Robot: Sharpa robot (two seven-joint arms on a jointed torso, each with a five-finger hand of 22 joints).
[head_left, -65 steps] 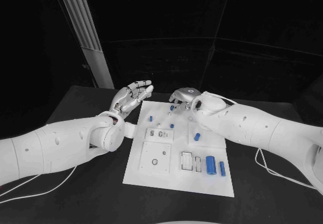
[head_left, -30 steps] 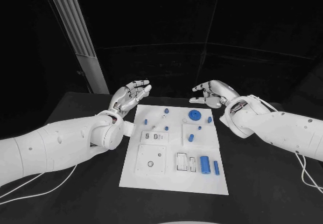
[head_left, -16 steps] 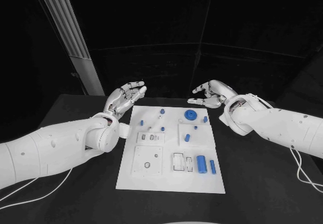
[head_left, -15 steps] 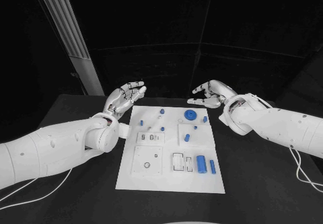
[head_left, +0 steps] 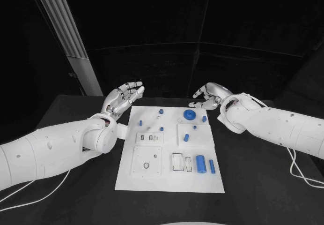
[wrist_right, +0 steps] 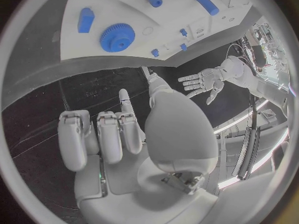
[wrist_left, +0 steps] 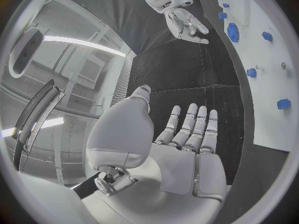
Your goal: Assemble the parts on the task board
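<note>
surface: black table in a dark room, with the white task board lying lengthwise in the middle between the two arms
left hand: left hand is raised beyond the board's far left corner, fingers straight and apart, holding nothing
right hand: right hand hangs beyond the far right corner, most fingers curled in and one straighter, nothing between them; it is near the blue gear but not touching it
parts, far end: the gear sits on the board, small blue pegs scattered beside it, a short blue pin lying further in
parts, near end: a thick blue cylinder and a thin blue rod lie side by side next to empty rectangular slots
stage: looks like neither hand has picked a part; most still appear to lie loose
risk: the small pegs stand close together, so a reach for one could knock its neighbour; the round cylinder could roll if nudged; curled fingers could brush the gear on the way down
</note>
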